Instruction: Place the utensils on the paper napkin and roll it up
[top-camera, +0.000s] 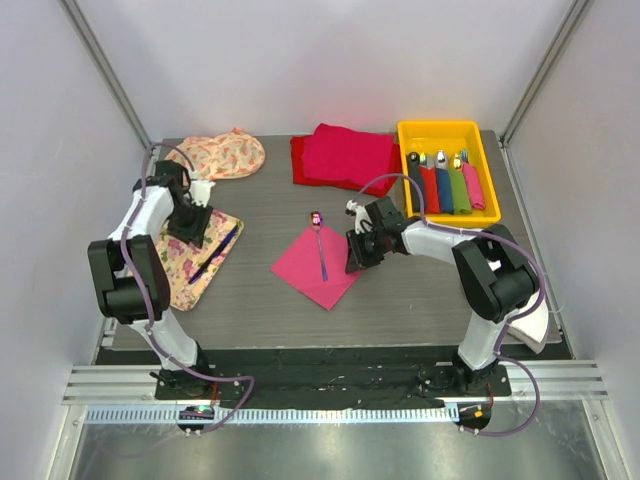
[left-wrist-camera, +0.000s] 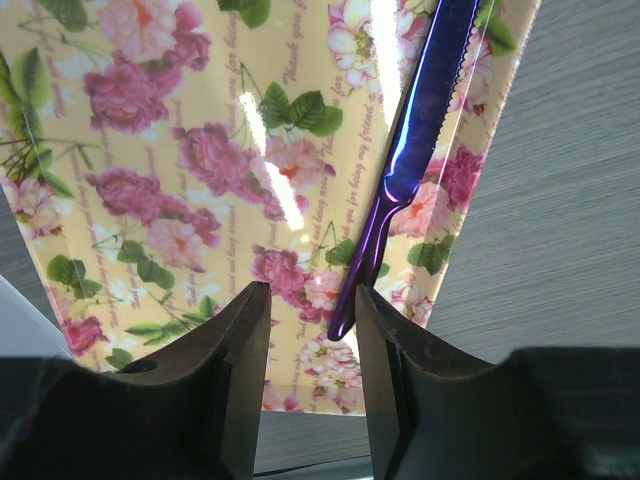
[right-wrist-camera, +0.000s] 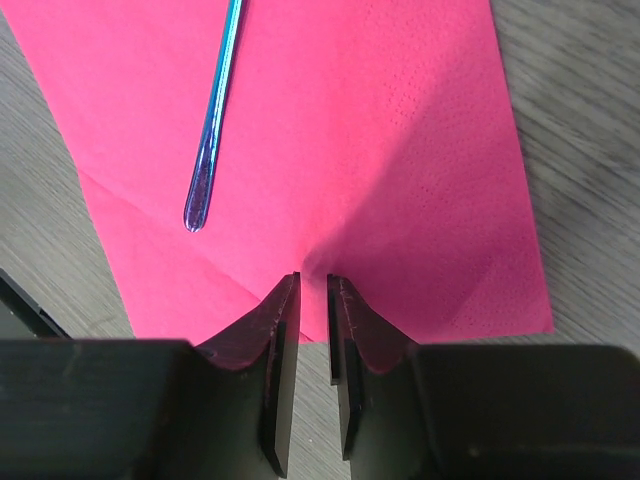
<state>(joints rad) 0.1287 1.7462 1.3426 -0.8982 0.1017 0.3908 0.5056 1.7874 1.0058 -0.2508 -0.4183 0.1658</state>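
Here, thin dimpled pink paper napkin (right-wrist-camera: 380, 140)

Matt pink paper napkin (right-wrist-camera: 400, 150), glossy knife (left-wrist-camera: 422, 120)

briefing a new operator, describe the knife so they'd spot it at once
On the table's left side lies a glossy floral tray. The knife rests along its right edge, a slim purple-blue piece with a serrated blade. It is the only utensil there; the spoon lies on the pink napkin.

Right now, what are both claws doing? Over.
Left claw open over knife handle on floral mat. Right claw nearly shut on napkin, grip unclear. One utensil on napkin.
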